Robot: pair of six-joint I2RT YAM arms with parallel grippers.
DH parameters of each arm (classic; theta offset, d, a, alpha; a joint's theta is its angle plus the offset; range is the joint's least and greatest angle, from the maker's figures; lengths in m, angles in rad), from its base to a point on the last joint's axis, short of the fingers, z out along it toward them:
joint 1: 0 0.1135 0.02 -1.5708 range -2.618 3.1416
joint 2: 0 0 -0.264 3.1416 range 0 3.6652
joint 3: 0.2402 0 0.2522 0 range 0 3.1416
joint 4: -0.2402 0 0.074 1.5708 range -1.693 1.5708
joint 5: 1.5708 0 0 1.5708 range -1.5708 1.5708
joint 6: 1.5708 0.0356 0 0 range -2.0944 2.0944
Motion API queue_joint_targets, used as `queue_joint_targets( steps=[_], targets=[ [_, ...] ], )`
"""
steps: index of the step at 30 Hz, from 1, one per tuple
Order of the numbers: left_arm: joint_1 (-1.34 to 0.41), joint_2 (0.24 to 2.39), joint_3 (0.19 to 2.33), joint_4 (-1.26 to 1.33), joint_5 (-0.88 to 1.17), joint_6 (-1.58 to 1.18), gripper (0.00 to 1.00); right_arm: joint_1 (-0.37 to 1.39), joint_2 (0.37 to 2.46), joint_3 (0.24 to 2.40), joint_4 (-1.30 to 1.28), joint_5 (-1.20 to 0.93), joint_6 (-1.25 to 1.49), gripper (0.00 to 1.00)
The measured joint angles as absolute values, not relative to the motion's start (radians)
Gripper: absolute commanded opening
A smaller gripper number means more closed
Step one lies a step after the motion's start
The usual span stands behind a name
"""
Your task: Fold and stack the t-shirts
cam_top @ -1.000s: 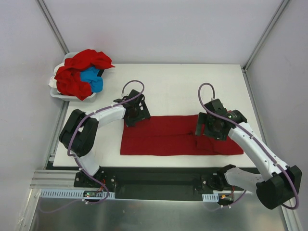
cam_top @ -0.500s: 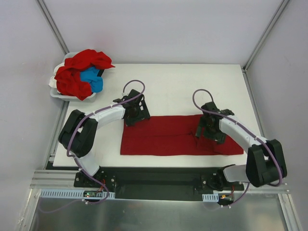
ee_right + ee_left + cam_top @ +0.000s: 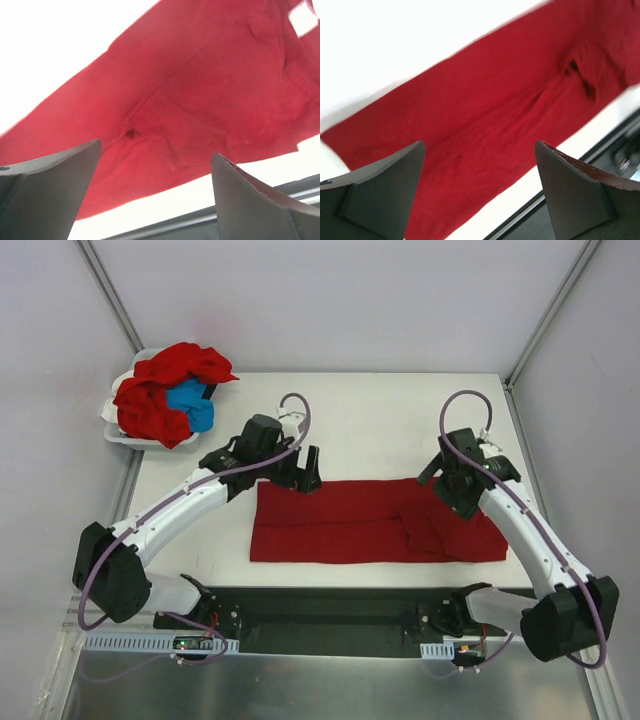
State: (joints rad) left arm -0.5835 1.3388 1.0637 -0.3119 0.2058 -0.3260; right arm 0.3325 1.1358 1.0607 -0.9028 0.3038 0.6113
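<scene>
Red t-shirt [image 3: 370, 522], folded into a long strip, lies along the table's [image 3: 400, 410] near side. Left gripper [image 3: 308, 474] and right gripper [image 3: 441, 472] hover over its far edge, fingers spread, empty. Next, probably: pinch one end and fold crosswise. Unfolded shirts [image 3: 160, 390] fill the far-left bin [image 3: 112, 422].

the left arm [image 3: 182, 507] and right arm [image 3: 525, 533] have white links, bulky black joints, looping purple cables [image 3: 466, 394] and dark wedge-shaped fingers [image 3: 375, 200].

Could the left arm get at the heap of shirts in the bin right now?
Probably yes. The left gripper hovers open and empty over the far left corner of the folded red shirt. Nothing stands between it and the heap in the white bin, which is on its own side.
</scene>
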Motion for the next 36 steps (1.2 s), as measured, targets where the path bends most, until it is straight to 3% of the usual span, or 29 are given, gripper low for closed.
queue_joint_targets(
  steps=[9, 19, 29, 36],
  targets=[
    [-0.660, 1.466, 1.034, -0.315, 0.333, -0.017, 0.92, 0.224, 1.386, 0.982, -0.833, 0.310, 0.805, 0.96],
    [-0.728, 1.766, 1.094, -0.290, 0.173, -0.149, 0.91, 0.191, 1.637, 0.964, -0.654, 0.274, 0.786, 0.96],
    [-0.767, 1.749, 1.054, -0.222, 0.032, -0.498, 0.92, 0.200, 1.936, 1.341, -0.668, 0.245, 0.641, 0.96],
    [-0.873, 1.742, 1.076, -0.332, 0.014, -0.674, 0.92, 0.257, 2.296, 1.921, -0.725, 0.158, 0.496, 0.96]
  ],
)
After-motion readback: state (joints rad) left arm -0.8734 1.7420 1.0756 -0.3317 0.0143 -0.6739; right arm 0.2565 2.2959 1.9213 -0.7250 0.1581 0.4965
